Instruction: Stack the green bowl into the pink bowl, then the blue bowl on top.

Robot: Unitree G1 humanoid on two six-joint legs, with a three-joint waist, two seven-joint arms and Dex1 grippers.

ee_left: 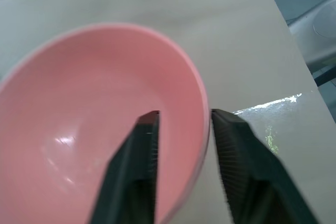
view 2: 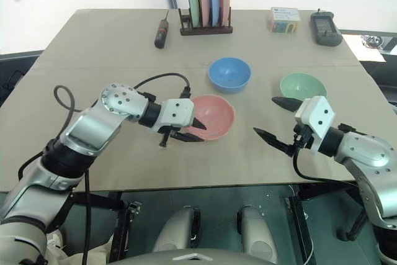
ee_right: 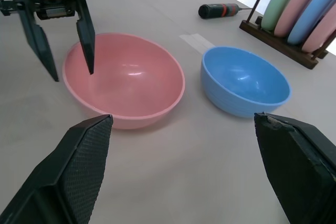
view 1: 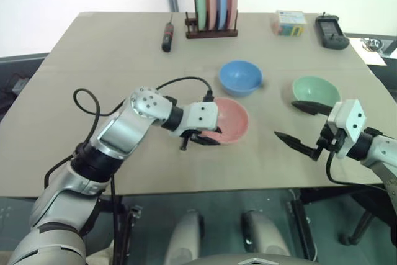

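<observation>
The pink bowl (view 1: 228, 119) sits upright near the middle of the tan table. My left gripper (view 1: 211, 136) stands open astride its near-left rim, one finger (ee_left: 142, 145) inside the bowl and the other (ee_left: 236, 150) outside, with a gap on each side of the rim. The blue bowl (view 1: 240, 77) rests just behind the pink one, and the green bowl (view 1: 316, 91) is to the right. Between the pink and green bowls my right gripper (view 1: 284, 118) hangs wide open and holds nothing. Its upper finger reaches in front of the green bowl.
A wooden rack (view 1: 212, 31) with several upright plates stands at the back. A screwdriver (view 1: 167, 35) lies to its left, a small box (view 1: 288, 23) and a black device (view 1: 330, 31) to its right. The table's front edge (view 1: 205, 192) runs just below both grippers.
</observation>
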